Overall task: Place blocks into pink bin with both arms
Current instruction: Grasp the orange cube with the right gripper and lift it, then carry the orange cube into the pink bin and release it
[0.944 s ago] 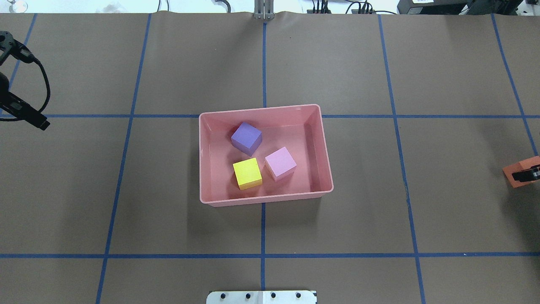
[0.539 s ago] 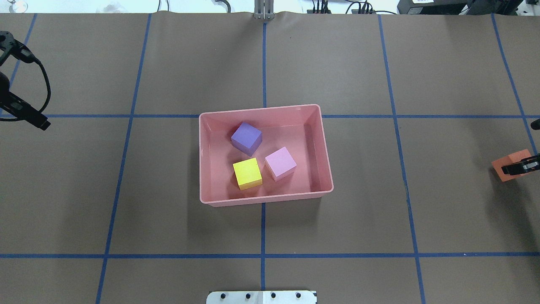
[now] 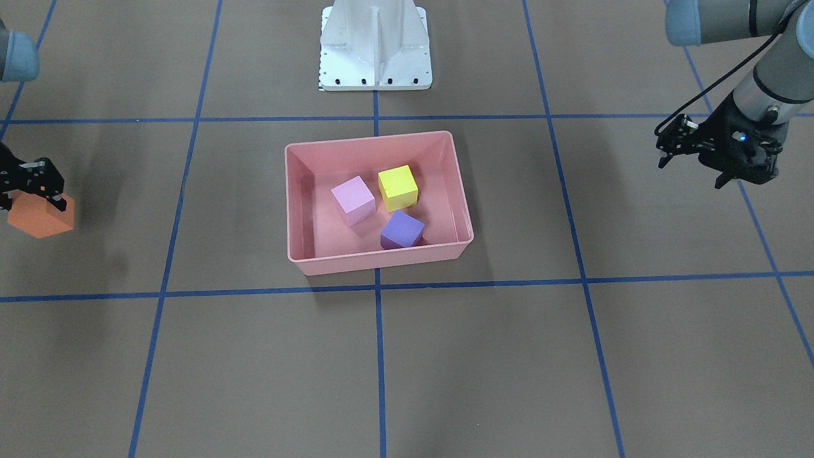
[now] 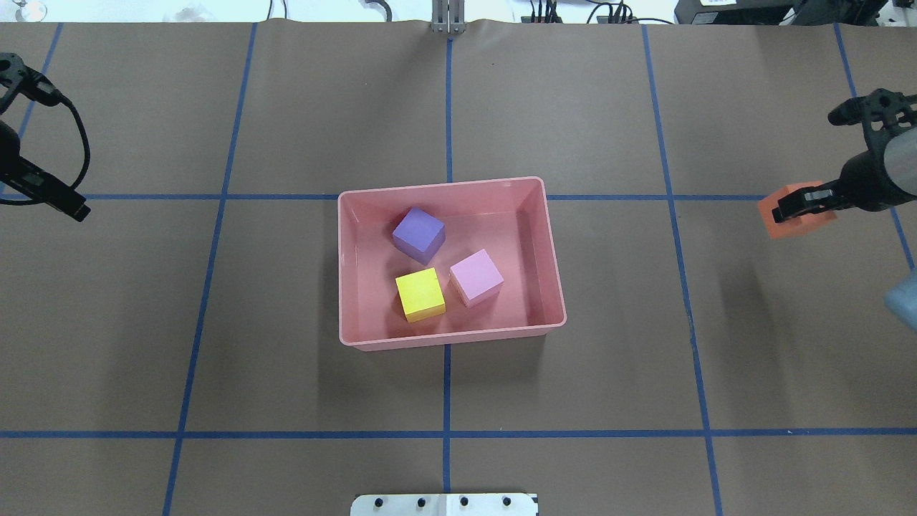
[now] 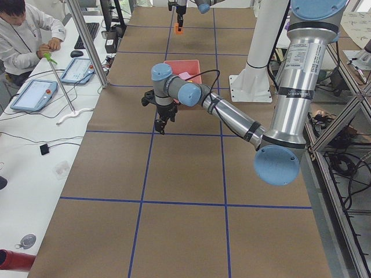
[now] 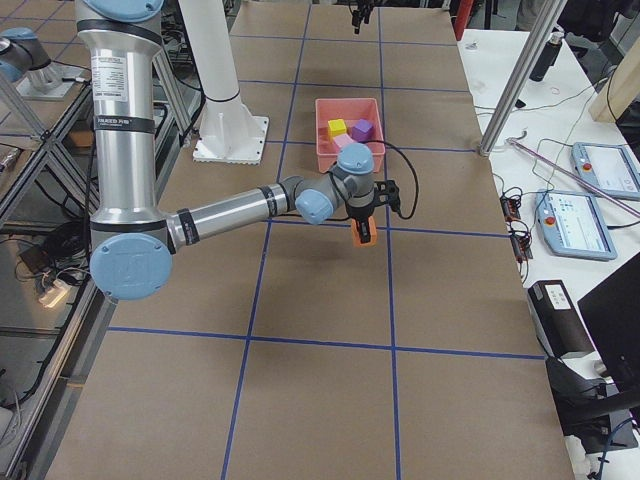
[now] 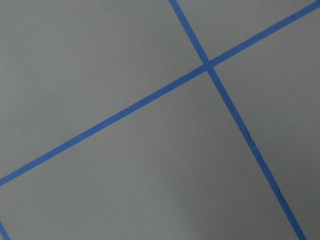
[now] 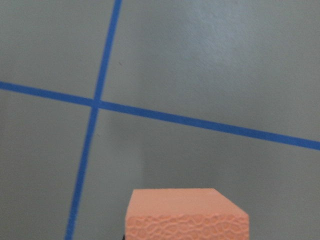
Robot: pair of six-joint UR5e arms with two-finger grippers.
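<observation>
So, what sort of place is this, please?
Probably a robotics lab: brown paper-covered table gridded with blue tape, grey robot arm holding a small orange cube, seated operator beside control tablets.

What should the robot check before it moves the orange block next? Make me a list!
1. Orange block held tight: ok, the right gripper is shut on it.
2. Block off the table: ok, it looks lifted.
3. Room in the bin: ok, there is bare floor beside the purple, yellow and pink blocks.
4. Way to the bin: ok, only bare table lies between.
5. Left gripper out of the way: ok, it is far off on the other side.
6. Block over the bin: not ok, it is well off to one side.
</observation>
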